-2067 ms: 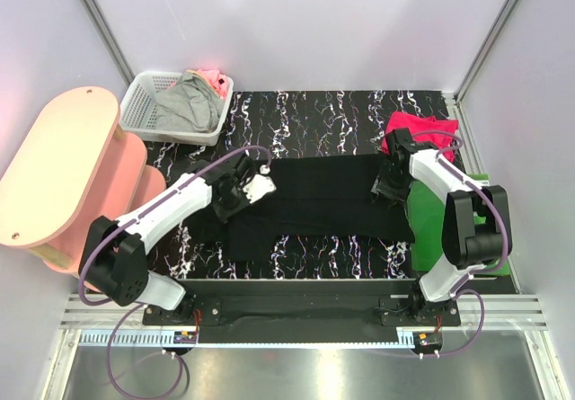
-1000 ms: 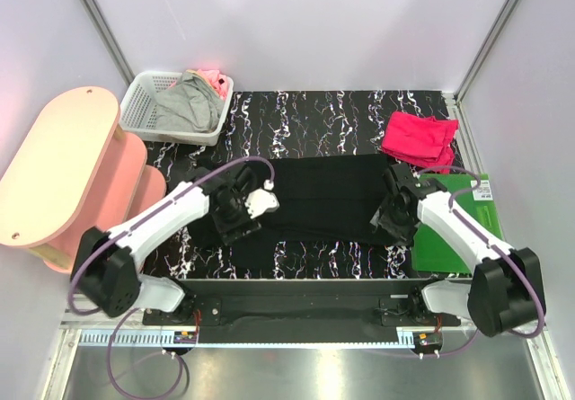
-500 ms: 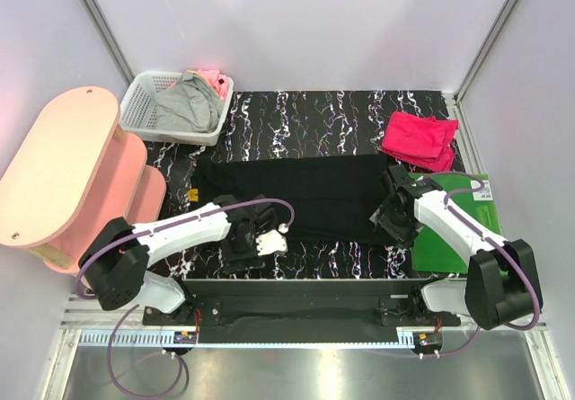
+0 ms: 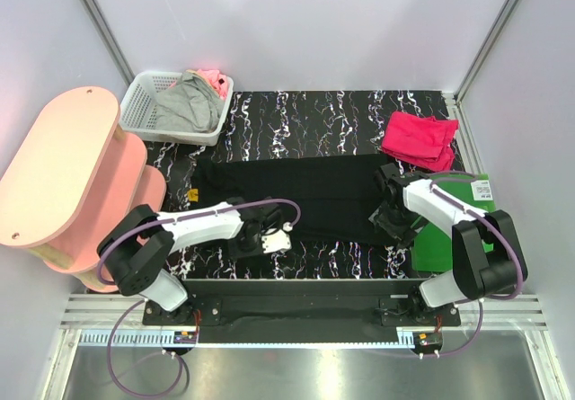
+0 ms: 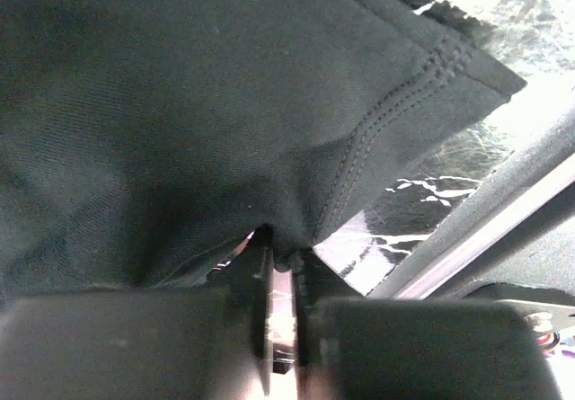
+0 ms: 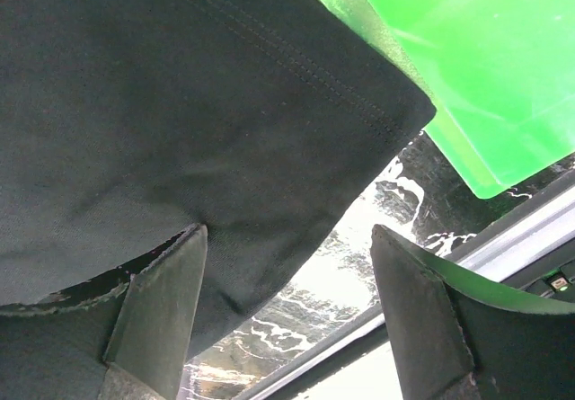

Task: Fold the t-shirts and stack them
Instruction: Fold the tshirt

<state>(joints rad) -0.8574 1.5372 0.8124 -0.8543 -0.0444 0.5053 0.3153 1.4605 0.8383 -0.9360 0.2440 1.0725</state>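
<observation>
Pale, smooth walls [image 4: 296, 22] enclose the cell, with slanting aluminium posts [image 4: 97, 13] at the back corners. The counter [image 4: 314, 112] is black with white marble veining and evenly lit. A pink oval-topped side table [image 4: 63, 157] stands at its left.

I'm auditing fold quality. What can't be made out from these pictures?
- Top view: near left corner of the black t-shirt, hidden under the left gripper.
- Right wrist view: whether the open jaws of the right gripper touch that t-shirt; the angle is too close.
- Top view: garments heaped in the basket, too small to identify.
</observation>
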